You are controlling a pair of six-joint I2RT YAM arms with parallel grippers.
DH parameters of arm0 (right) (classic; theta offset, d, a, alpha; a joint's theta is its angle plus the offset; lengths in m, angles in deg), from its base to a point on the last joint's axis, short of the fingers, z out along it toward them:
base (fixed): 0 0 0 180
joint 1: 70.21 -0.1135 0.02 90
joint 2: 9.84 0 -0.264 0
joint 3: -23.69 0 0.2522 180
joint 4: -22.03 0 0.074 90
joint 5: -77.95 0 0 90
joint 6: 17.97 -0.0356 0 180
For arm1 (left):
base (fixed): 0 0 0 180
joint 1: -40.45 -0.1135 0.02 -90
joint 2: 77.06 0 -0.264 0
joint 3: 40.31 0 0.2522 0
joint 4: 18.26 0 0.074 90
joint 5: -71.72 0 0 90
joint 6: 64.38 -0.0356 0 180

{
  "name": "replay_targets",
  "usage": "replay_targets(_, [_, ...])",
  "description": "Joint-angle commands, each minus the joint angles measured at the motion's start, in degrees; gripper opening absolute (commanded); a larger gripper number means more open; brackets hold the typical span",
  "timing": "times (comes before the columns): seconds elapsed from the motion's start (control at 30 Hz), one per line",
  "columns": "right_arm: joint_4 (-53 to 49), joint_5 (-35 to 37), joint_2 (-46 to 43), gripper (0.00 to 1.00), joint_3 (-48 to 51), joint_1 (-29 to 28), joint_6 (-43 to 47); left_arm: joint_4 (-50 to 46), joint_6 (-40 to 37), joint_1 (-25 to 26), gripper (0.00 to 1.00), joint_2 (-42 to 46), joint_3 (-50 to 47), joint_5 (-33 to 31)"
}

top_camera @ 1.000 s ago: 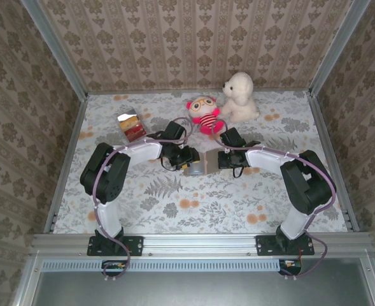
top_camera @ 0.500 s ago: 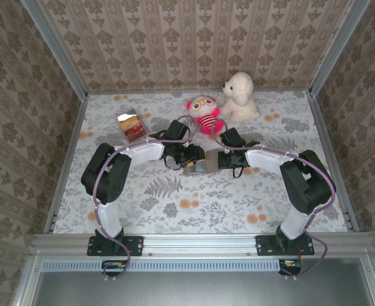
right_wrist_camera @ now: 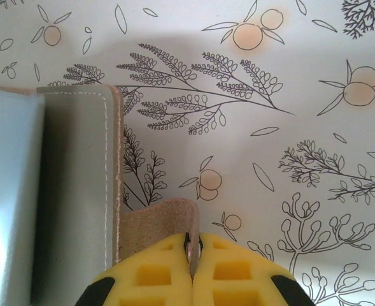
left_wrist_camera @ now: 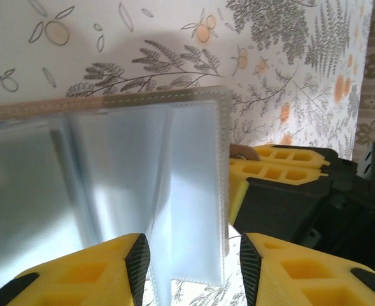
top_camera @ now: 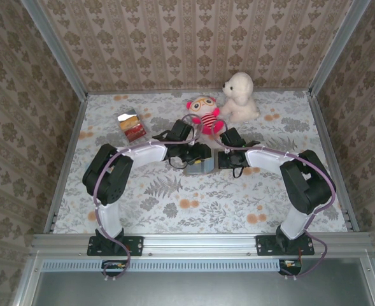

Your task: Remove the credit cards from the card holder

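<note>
left gripper higher over card holder (left_wrist_camera: 142, 172) than a second ago

Floral table (top_camera: 174, 204), credit cards (top_camera: 131, 125), doll (top_camera: 204, 113), plush dog (top_camera: 239, 97)

Damask-patterned beige walls (top_camera: 193, 38) enclose a floral-print tabletop (top_camera: 174, 197) edged by metal rails (top_camera: 200, 241).

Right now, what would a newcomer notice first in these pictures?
Mid-table, the grey card holder lies between the left fingers and the right fingers, which pinch its tab. Behind them sit a red plush doll and a white plush dog. A shiny stack of cards lies far left.
</note>
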State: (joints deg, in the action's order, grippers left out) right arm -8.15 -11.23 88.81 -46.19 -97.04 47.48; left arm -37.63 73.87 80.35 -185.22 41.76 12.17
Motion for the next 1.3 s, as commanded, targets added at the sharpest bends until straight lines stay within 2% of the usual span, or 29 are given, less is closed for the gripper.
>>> replay_targets(0.0, [0.29, -1.01, -0.88, 0.0, 0.57, 0.59, -1.45, 3.55, 1.37, 1.04, 0.45, -2.43, 0.69, 1.57])
replay_targets(0.23, [2.2, -1.35, -3.38, 0.03, 2.89, 1.82, -3.33, 7.07, 2.64, 1.36, 0.44, -2.5, 1.18, 1.91])
replay_targets(0.37, [3.02, -0.77, -6.7, 0.13, 4.58, 3.03, -4.42, 8.62, 2.41, 1.2, 0.42, -1.57, 0.55, 1.46])
replay_targets(0.47, [3.06, 1.36, -10.86, 0.24, 6.09, 3.14, -4.29, 9.44, 2.21, 0.55, 0.4, -0.89, -0.57, 1.7])
replay_targets(0.6, [0.32, 2.28, -16.48, 0.31, 5.88, 3.18, -4.6, 10.89, 2.03, -1.08, 0.39, 1.31, -2.68, 2.1])
replay_targets(0.8, [-5.36, -0.53, -18.58, 0.36, 3.05, 1.75, -7.08, 15.17, 2.9, -1.94, 0.41, 1.95, -3.63, 4.09])
replay_targets(1.03, [-6.43, -0.31, -21.11, 0.38, 1.76, 0.53, -12.61, 16.54, 2.97, -2.02, 0.43, -3.96, -1.09, 7.77])
replay_targets(1.17, [-7.3, -0.12, -20.5, 0.37, 0.94, 0.55, -14.64, 18.26, 3.38, -2.09, 0.42, -6.75, 0.04, 10.1])
replay_targets(1.27, [-7.31, -1.27, -19.38, 0.31, 0.61, 0.55, -16.63, 16.45, 2.74, -2.11, 0.37, -8.6, 1.44, 10.22])
